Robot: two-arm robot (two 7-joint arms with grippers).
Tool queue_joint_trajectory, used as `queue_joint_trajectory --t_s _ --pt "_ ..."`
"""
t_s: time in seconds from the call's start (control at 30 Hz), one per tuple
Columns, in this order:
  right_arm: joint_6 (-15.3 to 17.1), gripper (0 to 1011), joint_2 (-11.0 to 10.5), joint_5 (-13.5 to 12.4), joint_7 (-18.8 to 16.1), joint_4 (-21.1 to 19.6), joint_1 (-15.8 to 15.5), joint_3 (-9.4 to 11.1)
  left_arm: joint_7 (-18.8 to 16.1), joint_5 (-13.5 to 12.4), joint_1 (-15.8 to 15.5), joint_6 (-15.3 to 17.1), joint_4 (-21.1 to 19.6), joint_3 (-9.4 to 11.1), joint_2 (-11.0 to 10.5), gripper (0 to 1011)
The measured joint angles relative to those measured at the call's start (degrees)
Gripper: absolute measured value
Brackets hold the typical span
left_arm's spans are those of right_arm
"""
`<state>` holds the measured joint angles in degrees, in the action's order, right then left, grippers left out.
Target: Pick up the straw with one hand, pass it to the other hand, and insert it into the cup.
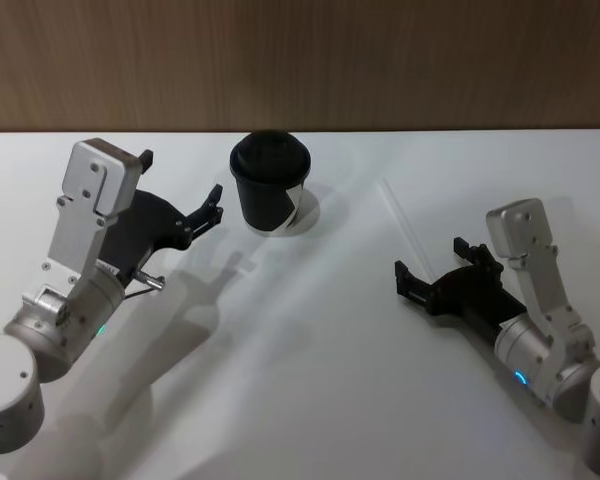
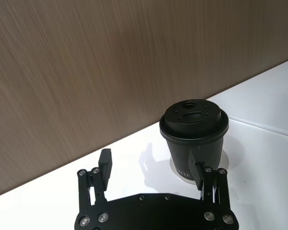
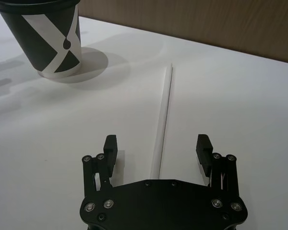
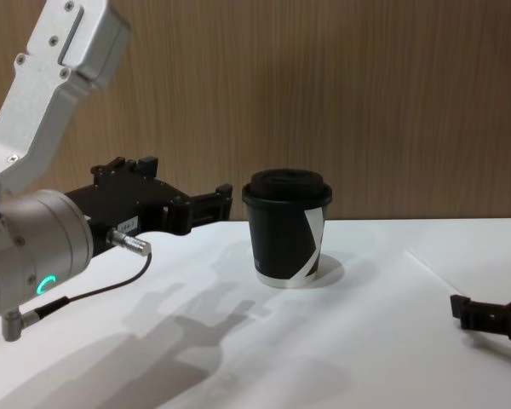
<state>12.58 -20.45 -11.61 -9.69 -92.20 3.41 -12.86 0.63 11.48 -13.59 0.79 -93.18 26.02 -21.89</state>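
Observation:
The thin white straw (image 1: 401, 222) lies flat on the white table, to the right of the cup. The black cup (image 1: 270, 186), with its domed lid and white stripe, stands upright at the back centre. My right gripper (image 1: 430, 258) is low over the table, open, and its fingers straddle the straw's near end (image 3: 162, 120) without closing on it. My left gripper (image 1: 180, 182) hangs open in the air just left of the cup (image 2: 194, 136) and holds nothing. From the chest, the left gripper (image 4: 196, 204) is level with the cup's lid (image 4: 286, 187).
A brown wood-grain wall (image 1: 300, 60) runs along the far edge of the table, close behind the cup. The bare white table (image 1: 300, 380) stretches between the two arms toward me.

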Motion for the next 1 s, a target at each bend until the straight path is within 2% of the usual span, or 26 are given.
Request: queue_joint_trajectory --t_s 0.53,0.6,0.77,0.8,0.83,1.0 --pt "0.51 1001 0.42 0.07 -1.01 0.58 -0.27 0.44 0.0 0.0 0.0 0.0 0.0 0.0 0.0 1002" --pt "0.53 978 0.45 0.15 -1.17 0.61 -0.29 0.44 0.0 0.0 0.0 0.0 0.0 0.0 0.0 1001" --pt "0.53 866 0.47 0.3 -1.35 0.67 -0.3 0.46 0.0 0.0 0.0 0.0 0.0 0.0 0.0 1002" --pt "0.54 815 0.49 0.33 -1.4 0.68 -0.31 0.46 0.0 0.0 0.0 0.0 0.0 0.0 0.0 1001" --pt "0.55 815 0.49 0.33 -1.42 0.69 -0.31 0.46 0.0 0.0 0.0 0.0 0.0 0.0 0.0 1002" --pt "0.57 652 0.52 0.41 -1.55 0.73 -0.33 0.46 0.0 0.0 0.0 0.0 0.0 0.0 0.0 1002"
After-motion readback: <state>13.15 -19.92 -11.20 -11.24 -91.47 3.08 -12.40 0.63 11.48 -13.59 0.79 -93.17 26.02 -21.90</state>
